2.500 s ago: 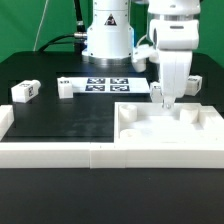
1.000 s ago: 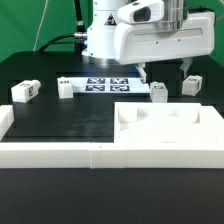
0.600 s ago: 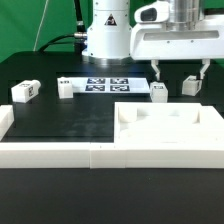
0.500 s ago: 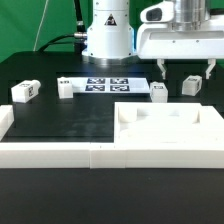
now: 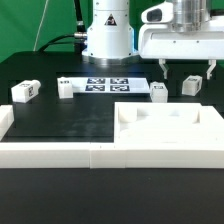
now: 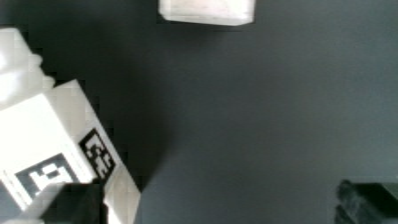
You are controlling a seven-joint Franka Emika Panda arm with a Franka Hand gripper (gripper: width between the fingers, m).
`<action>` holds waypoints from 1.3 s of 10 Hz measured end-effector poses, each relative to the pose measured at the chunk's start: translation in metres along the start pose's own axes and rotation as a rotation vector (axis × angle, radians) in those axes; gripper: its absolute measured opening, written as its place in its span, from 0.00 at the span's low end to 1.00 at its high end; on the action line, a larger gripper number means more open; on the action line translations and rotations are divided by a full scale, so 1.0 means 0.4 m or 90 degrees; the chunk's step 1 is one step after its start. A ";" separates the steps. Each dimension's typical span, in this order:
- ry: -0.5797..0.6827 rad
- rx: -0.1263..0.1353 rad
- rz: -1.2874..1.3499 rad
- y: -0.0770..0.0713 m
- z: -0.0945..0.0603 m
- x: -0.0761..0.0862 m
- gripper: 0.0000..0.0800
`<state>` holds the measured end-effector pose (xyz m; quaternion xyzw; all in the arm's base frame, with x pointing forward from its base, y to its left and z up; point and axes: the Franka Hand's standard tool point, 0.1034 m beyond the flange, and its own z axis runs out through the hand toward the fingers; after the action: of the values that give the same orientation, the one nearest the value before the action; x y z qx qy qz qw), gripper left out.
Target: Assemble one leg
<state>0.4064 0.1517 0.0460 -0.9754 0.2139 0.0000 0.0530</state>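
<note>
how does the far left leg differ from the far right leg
The far left leg lies long side across; the far right leg looks shorter and squarer. The far left leg sits far from the hand; the far right leg sits just below it. Both are small white blocks on the black table.

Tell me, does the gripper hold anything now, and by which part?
Nothing is held. The gripper is open, its fingers wide apart; the small white plastic blocky leg lies free nearby.

Even bright lighting; wrist view soft, blurred.
</note>
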 end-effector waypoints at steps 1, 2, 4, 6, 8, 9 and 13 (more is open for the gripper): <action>-0.007 -0.003 -0.010 0.001 0.008 -0.031 0.81; -0.040 -0.014 -0.034 0.014 0.010 -0.038 0.81; -0.139 -0.031 -0.042 0.027 0.005 -0.046 0.81; -0.233 -0.044 -0.049 0.043 0.004 -0.043 0.81; -0.341 -0.057 -0.035 0.042 0.003 -0.043 0.81; -0.368 -0.061 -0.035 0.031 0.007 -0.047 0.81; -0.567 -0.077 -0.006 0.028 0.003 -0.104 0.81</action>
<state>0.3641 0.1591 0.0445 -0.8825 0.1652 0.4324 0.0829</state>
